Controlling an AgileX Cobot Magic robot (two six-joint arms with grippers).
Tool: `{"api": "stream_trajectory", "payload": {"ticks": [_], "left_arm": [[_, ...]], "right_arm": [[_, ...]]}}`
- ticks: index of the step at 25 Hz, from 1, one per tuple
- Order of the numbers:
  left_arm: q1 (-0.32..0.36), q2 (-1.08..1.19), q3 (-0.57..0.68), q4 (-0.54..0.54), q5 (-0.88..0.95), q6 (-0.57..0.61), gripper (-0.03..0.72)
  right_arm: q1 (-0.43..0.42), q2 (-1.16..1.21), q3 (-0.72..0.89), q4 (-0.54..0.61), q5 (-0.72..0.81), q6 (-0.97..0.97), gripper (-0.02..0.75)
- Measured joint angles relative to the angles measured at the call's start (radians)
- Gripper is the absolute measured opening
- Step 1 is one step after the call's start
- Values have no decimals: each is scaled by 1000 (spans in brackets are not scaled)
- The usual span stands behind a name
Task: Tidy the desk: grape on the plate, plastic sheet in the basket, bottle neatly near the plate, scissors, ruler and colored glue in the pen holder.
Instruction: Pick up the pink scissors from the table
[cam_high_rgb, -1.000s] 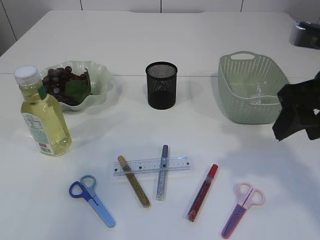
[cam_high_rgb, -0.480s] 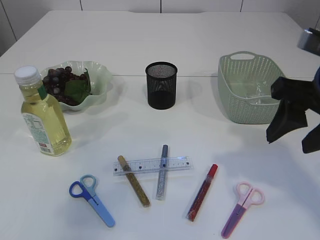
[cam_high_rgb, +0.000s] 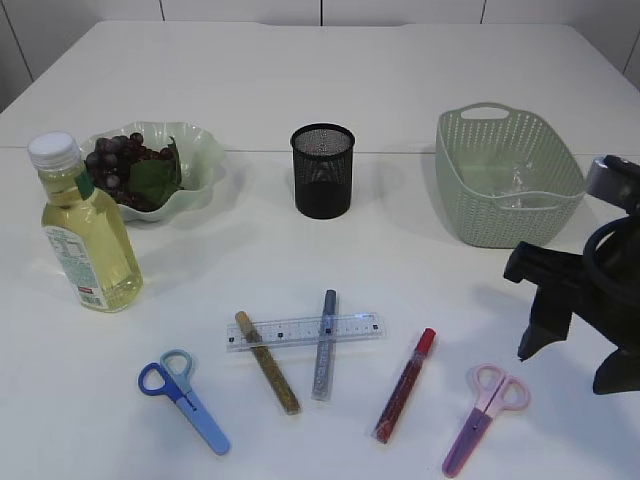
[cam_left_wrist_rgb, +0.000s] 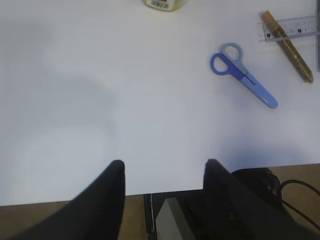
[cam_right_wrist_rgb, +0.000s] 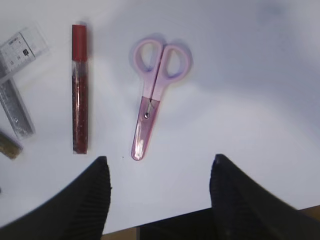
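My right gripper (cam_high_rgb: 565, 365) hangs open above the table's front right, just right of the pink scissors (cam_high_rgb: 485, 418). In the right wrist view its jaws (cam_right_wrist_rgb: 159, 162) are empty, with the pink scissors (cam_right_wrist_rgb: 155, 90) and the red glue (cam_right_wrist_rgb: 79, 87) ahead. My left gripper (cam_left_wrist_rgb: 162, 165) is open and empty over the table's front edge, well short of the blue scissors (cam_left_wrist_rgb: 243, 75). The ruler (cam_high_rgb: 305, 330) lies across the gold glue (cam_high_rgb: 268, 362) and the silver glue (cam_high_rgb: 324, 345). Grapes (cam_high_rgb: 115, 165) fill the plate (cam_high_rgb: 205, 150), with the bottle (cam_high_rgb: 85, 235) upright beside it. A plastic sheet (cam_high_rgb: 520, 185) lies in the basket (cam_high_rgb: 505, 215).
The black mesh pen holder (cam_high_rgb: 323, 170) stands at the middle back, between plate and basket. The blue scissors (cam_high_rgb: 185, 400) lie at the front left. The table's front edge and the floor show under both wrist cameras.
My right arm has swung down from beside the basket to the front right, by the pink scissors. Nothing on the table has moved.
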Motion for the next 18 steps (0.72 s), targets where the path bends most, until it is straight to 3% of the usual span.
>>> {"api": "stream_trajectory", "payload": {"ticks": [7, 18], "left_arm": [[-27, 0, 0, 17, 0, 2, 372], [-36, 0, 0, 46, 0, 2, 372]], "right_arm": [[73, 116, 6, -75, -39, 202, 490], [93, 240, 6, -75, -88, 255, 490]]}}
